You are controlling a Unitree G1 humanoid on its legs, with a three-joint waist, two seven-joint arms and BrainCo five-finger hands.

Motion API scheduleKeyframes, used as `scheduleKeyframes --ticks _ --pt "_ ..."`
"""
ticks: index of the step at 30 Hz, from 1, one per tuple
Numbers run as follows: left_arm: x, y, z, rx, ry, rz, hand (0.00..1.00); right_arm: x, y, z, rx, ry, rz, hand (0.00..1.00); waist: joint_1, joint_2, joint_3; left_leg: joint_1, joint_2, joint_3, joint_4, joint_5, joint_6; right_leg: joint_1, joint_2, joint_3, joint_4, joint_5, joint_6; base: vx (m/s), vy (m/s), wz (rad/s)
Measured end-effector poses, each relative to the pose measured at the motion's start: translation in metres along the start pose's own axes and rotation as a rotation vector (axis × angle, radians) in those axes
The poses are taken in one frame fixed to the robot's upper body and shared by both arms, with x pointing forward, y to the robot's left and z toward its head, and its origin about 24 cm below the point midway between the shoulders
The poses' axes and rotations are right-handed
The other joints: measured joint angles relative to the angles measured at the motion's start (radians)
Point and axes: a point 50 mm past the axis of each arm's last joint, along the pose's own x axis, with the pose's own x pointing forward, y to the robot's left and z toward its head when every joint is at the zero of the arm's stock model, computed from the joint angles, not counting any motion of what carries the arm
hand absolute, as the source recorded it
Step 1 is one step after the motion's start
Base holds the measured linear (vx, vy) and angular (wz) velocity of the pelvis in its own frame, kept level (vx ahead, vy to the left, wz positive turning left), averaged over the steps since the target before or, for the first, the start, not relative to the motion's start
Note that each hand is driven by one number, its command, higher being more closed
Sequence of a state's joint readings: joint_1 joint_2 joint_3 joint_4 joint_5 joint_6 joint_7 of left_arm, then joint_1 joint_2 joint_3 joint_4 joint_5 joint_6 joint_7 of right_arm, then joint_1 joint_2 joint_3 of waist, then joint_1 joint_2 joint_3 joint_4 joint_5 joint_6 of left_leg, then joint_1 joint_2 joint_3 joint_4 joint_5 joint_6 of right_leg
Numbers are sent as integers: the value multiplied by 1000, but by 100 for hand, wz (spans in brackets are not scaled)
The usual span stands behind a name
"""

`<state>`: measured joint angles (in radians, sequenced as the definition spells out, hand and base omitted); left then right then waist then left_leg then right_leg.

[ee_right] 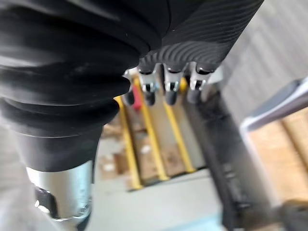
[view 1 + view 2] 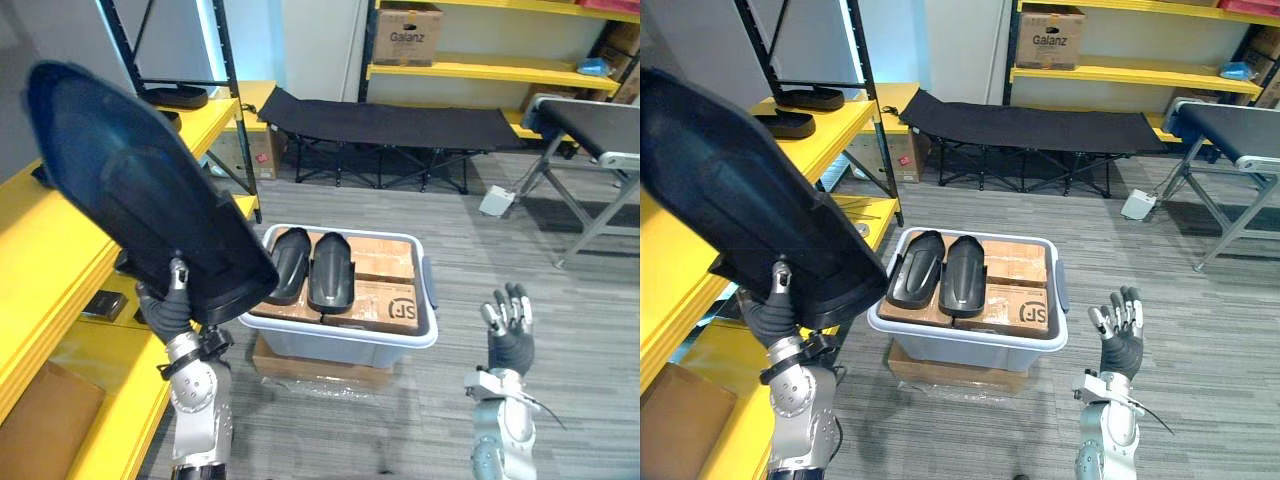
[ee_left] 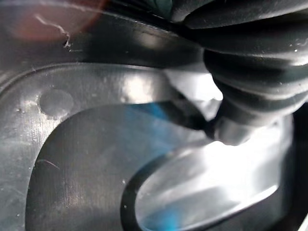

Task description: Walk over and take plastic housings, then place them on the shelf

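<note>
Left hand [image 2: 172, 300] grips the black housing [image 2: 130, 190] by its near edge, tilted over the yellow shelf [image 2: 45, 250] rim, left. 2 housings [image 2: 330, 270] lie in the bin [image 2: 345, 338]. Right hand [image 2: 508, 318], fingers spread, above open floor [image 2: 560, 330].

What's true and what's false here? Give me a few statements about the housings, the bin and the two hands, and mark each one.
1. The left hand grips a large black plastic housing, raised next to the yellow shelf. True.
2. The grey bin holds only cardboard. False: two black housings lie side by side on the cardboard boxes inside it.
3. The right hand is open and holds nothing. True.
4. The bin stands on the yellow shelf. False: it stands beside the shelf, on a flat cardboard box on the floor.
</note>
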<state>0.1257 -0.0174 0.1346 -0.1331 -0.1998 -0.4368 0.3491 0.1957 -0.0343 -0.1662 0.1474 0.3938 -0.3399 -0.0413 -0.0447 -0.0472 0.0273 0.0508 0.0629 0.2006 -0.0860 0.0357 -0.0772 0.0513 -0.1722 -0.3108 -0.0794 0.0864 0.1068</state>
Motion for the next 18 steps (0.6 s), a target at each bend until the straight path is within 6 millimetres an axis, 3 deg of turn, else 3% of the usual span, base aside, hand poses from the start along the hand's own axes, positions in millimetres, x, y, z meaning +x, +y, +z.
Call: scheduleKeyframes --ticks 5,14,16,18 --pt "0 3 21 -3 -80 -42 100 1 2 -7 -24 48 33 0 9 1 0 -18 -10 -53 0 3 4 17 -12 -53 0 2 6 11 8 29" --pt "-6 35 38 100 -97 20 100 18 37 -8 4 50 178 0 83 3 3 -52 -63 -225 0 21 25 82 -50 -213 29 -23 34 18 26 57" --pt "-8 40 38 118 -90 31 100 20 44 -7 1 47 205 0 99 5 6 -52 -70 -262 0 23 28 89 -55 -214 56 -36 29 31 56 78" --pt "-11 45 38 138 -78 26 100 19 55 -7 -41 41 249 0 108 23 21 -71 -68 -379 -1 28 34 103 -50 -157 140 -61 -8 30 86 145"
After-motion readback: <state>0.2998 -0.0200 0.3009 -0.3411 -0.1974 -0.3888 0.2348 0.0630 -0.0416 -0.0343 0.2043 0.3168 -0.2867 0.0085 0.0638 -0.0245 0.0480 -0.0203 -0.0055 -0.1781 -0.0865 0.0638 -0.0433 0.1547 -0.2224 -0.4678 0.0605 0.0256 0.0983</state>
